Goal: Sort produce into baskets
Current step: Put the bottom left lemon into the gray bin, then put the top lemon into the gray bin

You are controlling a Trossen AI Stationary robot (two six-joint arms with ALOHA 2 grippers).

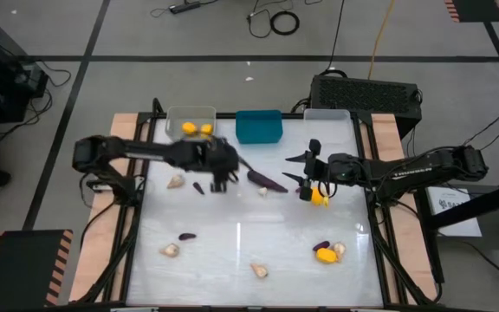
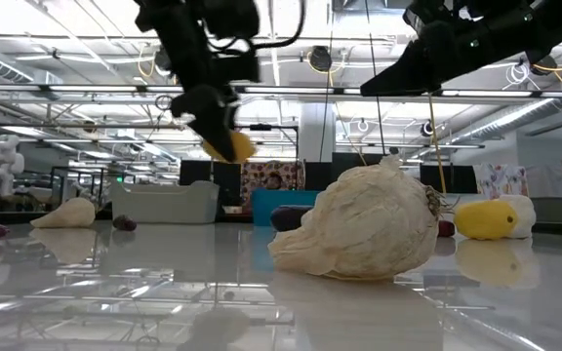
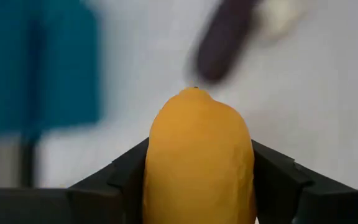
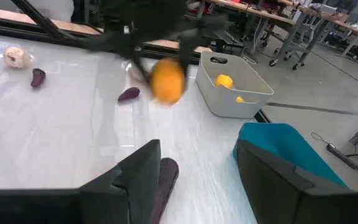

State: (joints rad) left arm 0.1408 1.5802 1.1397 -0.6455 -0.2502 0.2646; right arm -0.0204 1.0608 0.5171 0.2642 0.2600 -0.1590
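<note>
fingers of the left gripper [image 3: 197, 186] pinch a yellow-orange oval fruit [image 3: 197, 155] above the table, near the light grey basket [image 1: 191, 115] holding like fruits, while the right gripper [image 4: 194, 180] waits, fingers apart and empty.

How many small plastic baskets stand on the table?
3, in a row at the white table's far edge: light grey plastic basket on the left, teal blue plastic basket in the middle, translucent white plastic basket on the right. None seems hidden.
</note>
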